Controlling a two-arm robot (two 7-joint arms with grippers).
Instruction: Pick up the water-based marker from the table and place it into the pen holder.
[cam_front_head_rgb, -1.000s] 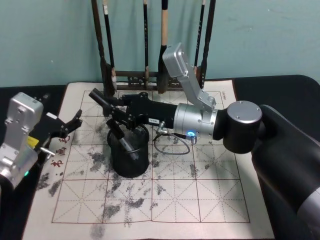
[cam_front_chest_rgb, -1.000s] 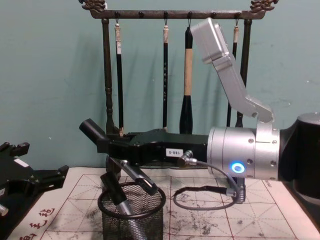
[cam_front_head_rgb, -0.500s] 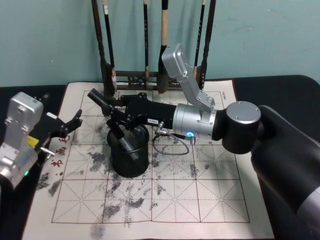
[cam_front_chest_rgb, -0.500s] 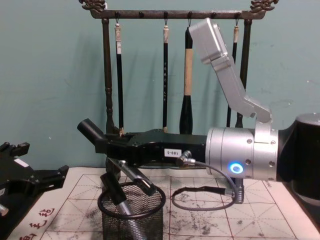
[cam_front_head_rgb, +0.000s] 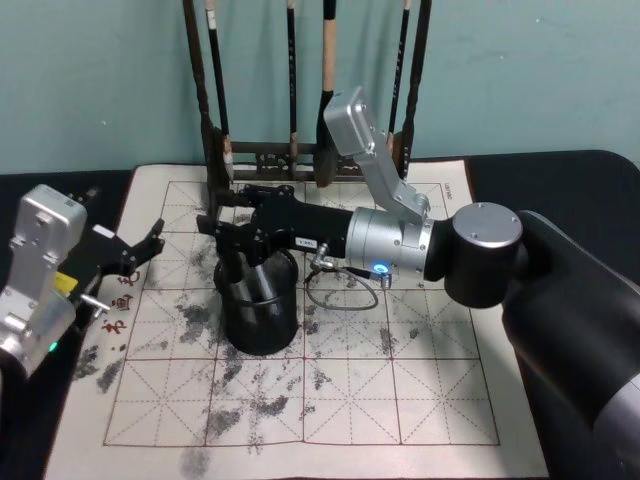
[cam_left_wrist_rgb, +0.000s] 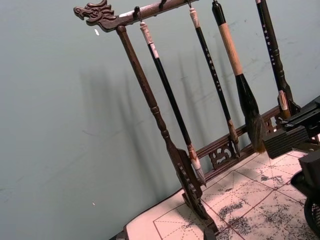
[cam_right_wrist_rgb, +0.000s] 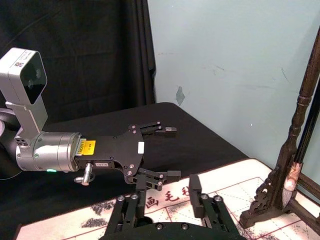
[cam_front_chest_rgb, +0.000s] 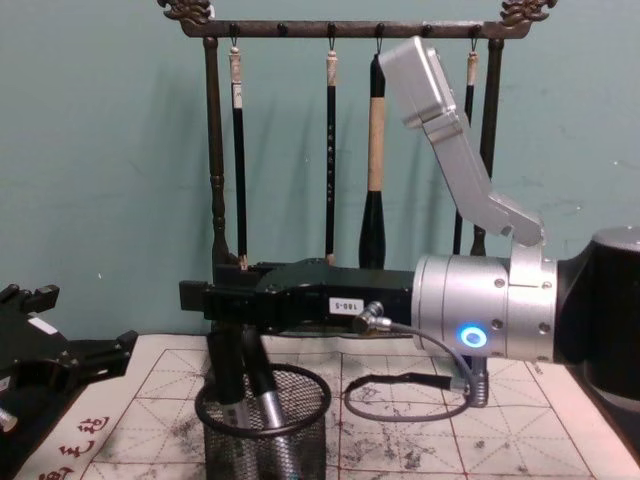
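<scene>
From the head view, the right gripper (cam_front_head_rgb: 228, 243) hung over the pen holder (cam_front_head_rgb: 258, 318), fingers spread, with the marker (cam_front_head_rgb: 240, 283) standing inside the cup. The left gripper (cam_front_head_rgb: 143, 247) sat parked at the mat's (cam_front_head_rgb: 400, 400) left edge, fingers apart.

In the right wrist view, the left gripper (cam_right_wrist_rgb: 162, 152) showed open.

In the chest view, the marker (cam_front_chest_rgb: 262, 390) leaned against the pen holder's rim (cam_front_chest_rgb: 262, 428). It looked light, stiff and smooth-barrelled, best gripped mid-barrel.

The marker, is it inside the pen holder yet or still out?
Inside. The marker stands nearly upright within the pen holder, its lower end below the rim, with the right claw open just above it.
</scene>
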